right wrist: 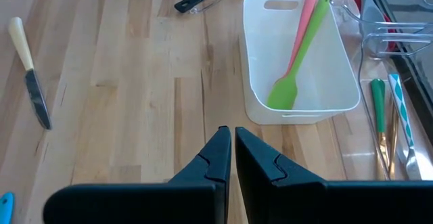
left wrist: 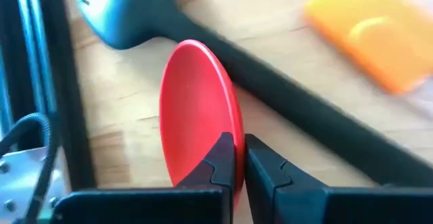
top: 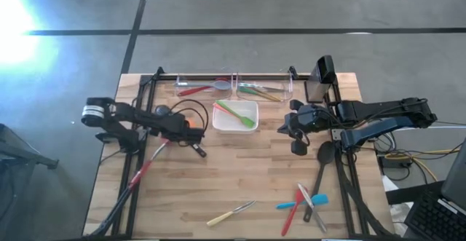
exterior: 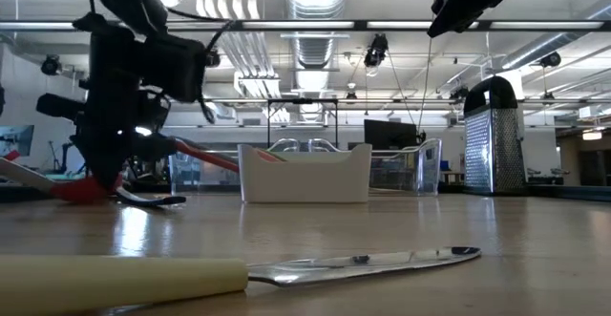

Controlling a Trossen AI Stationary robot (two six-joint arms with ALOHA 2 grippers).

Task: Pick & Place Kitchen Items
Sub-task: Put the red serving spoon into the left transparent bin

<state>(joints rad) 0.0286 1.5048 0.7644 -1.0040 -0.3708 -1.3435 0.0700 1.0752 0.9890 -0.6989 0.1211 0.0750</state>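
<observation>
My left gripper [left wrist: 237, 163] is shut on a red spoon [left wrist: 196, 109] at the table's left middle, and it also shows in the high view [top: 172, 140]. The spoon's handle [top: 145, 170] runs toward the near left. A black slotted utensil [left wrist: 135, 14] lies just beyond the spoon. My right gripper [right wrist: 232, 156] is shut and empty above bare table, right of the white dish [right wrist: 257, 61], and it also shows in the high view [top: 297, 135]. The dish holds a green spatula [right wrist: 298, 55] and a pink one [right wrist: 302, 21]. A cream-handled knife [top: 229, 213] lies near the front edge. My left gripper pinches the rim of the red spoon's bowl [left wrist: 216, 132] between its two fingertips. The bowl stands turned on edge in front of the fingers. The handle is hidden behind the gripper in the wrist view. Whether the spoon is clear of the table, I cannot tell.
A clear bin [top: 233, 88] at the far edge holds several utensils. A black ladle [top: 324, 153] and blue, red and grey utensils [top: 306, 201] lie at the near right. A metal grater [exterior: 492, 135] stands at the far right. An orange item [left wrist: 369, 34] lies by the black utensil.
</observation>
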